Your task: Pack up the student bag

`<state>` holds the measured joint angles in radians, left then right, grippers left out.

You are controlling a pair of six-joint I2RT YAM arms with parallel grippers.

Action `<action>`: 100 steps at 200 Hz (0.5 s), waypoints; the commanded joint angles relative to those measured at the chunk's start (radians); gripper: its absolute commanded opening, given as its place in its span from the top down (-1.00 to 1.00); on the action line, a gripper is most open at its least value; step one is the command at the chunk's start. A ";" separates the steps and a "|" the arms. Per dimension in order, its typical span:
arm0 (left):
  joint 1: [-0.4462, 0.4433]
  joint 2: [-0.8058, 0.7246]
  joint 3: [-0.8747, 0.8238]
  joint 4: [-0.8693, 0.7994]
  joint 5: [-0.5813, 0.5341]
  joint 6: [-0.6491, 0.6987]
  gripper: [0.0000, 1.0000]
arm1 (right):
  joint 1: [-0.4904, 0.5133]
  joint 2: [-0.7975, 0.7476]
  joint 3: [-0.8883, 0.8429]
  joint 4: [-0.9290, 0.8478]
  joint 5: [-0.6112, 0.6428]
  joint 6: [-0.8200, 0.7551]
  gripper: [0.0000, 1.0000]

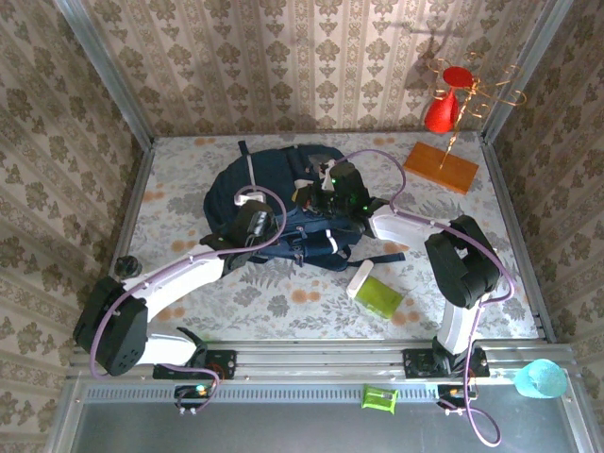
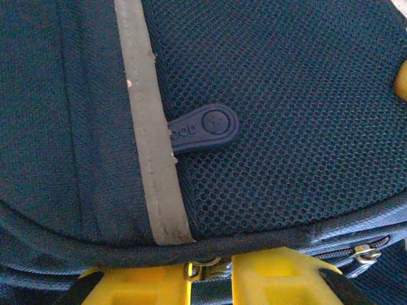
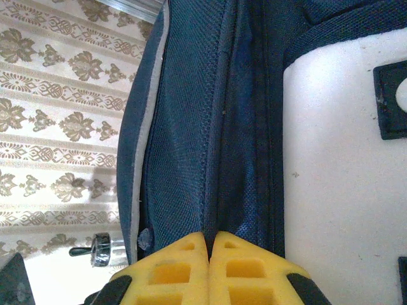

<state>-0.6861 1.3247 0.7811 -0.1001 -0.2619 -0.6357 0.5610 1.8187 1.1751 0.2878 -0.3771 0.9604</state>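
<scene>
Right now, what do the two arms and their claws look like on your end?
The left arm and right arm have white links between bulky black joint housings, each trailing a thin purple cable. Small green lights glow near the right wrist. The left claw and right claw have blocky yellow fingers with recessed square pockets and black trim.

My left gripper [image 2: 210, 268] sits low against the student bag [image 2: 292, 76]. Its yellow fingers [image 2: 273, 281] are nearly together, with a metal zipper slider [image 2: 201, 270] in the narrow gap. Above run a grey stripe [image 2: 149, 127] and a navy rubber tab [image 2: 206, 129].
</scene>
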 commanded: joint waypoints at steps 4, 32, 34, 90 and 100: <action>0.011 -0.018 -0.030 0.098 -0.024 -0.014 0.66 | 0.004 -0.019 0.049 0.048 -0.102 -0.032 1.00; 0.014 -0.016 -0.068 0.157 -0.019 -0.068 0.66 | 0.003 -0.007 0.055 0.057 -0.115 -0.027 1.00; 0.015 -0.014 -0.069 0.160 -0.020 -0.069 0.65 | 0.002 -0.006 0.055 0.058 -0.116 -0.025 1.00; 0.012 0.030 -0.109 0.247 -0.031 -0.117 0.47 | 0.005 0.012 0.067 0.080 -0.135 -0.003 1.00; 0.011 0.041 -0.112 0.265 -0.031 -0.118 0.47 | 0.005 0.016 0.067 0.085 -0.138 0.000 1.00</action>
<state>-0.6846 1.3312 0.6846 0.0765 -0.2634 -0.7204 0.5545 1.8355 1.1828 0.2890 -0.4110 0.9466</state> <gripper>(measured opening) 0.262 0.066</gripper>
